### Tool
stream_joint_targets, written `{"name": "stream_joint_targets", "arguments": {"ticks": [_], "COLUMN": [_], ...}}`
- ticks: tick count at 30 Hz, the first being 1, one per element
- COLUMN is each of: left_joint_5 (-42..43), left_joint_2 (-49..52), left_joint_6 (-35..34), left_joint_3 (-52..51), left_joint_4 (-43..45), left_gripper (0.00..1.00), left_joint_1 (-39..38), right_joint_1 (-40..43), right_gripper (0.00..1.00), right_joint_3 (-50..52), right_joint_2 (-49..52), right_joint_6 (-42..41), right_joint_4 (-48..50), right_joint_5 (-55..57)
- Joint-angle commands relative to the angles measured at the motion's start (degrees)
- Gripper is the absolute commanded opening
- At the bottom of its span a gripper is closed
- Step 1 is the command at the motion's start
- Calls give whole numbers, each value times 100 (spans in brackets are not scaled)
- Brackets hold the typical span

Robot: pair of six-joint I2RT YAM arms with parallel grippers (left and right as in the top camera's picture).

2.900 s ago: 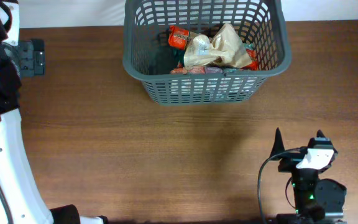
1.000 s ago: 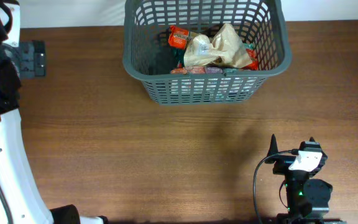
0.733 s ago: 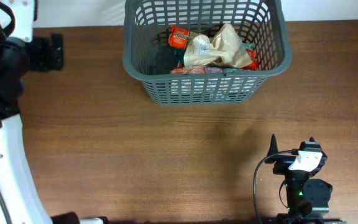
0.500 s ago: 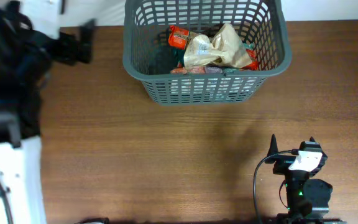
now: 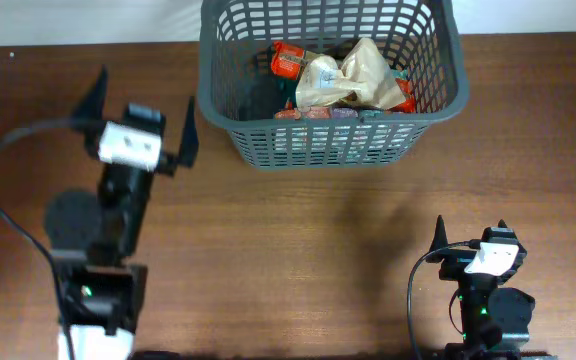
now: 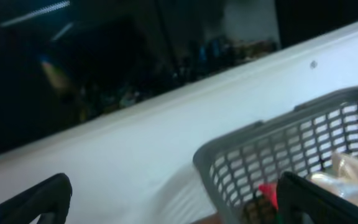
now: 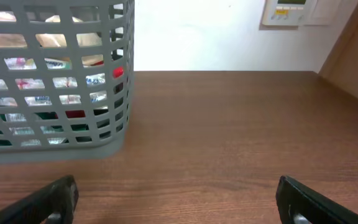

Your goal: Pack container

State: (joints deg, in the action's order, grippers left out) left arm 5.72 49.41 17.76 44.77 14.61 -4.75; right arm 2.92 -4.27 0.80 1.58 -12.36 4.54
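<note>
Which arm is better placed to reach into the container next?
Left, probably. The left claw, open, is held high, to the left of the container; the right claw, also open, is near the table's front edge, well away.

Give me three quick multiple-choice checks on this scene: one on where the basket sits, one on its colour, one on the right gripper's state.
1. Where does the basket stand on the table?
A. At the far edge, near the middle.
B. Right beside the right arm's base.
C. In the near left corner.

2. What colour is the basket?
A. White.
B. Grey.
C. Red.

3. How is the right gripper?
A. Open, holding nothing.
B. Shut on a packet.
C. Down inside the basket.

Answers:
1 A, the overhead view shows it at the top edge.
2 B, its lattice walls are grey in every view.
3 A, its jaws stand apart over bare wood.
</note>
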Motion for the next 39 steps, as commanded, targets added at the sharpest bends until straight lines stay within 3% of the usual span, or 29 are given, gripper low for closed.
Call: {"name": "stream_joint_targets", "arguments": {"ticks": [1,16,19,23,39], "left_joint_5": [-479,-750,-944,-1025,-898], "left_joint_2": [-577,-3720,-4140,-4489,-4913], "left_joint_6": [-35,-61,-575,-1043,-1062], "left_joint_3": [-852,-3418,-3624,-3840,-4194], "left_joint_4": [267,321,131,-68,-439], "left_gripper": [99,99,99,99,99], "left_joint_1": [-7,380,448,509,492], "right_joint_1": [7,7,7,7,7], "right_gripper": [99,99,99,99,99], "right_joint_3": [52,52,52,52,52], "right_joint_2": [-59,-59,-59,-59,-59], "right_joint_6": [4,4,4,4,4], "right_joint_4": [2,2,2,2,2], "right_joint_5": [68,68,68,68,68]}}
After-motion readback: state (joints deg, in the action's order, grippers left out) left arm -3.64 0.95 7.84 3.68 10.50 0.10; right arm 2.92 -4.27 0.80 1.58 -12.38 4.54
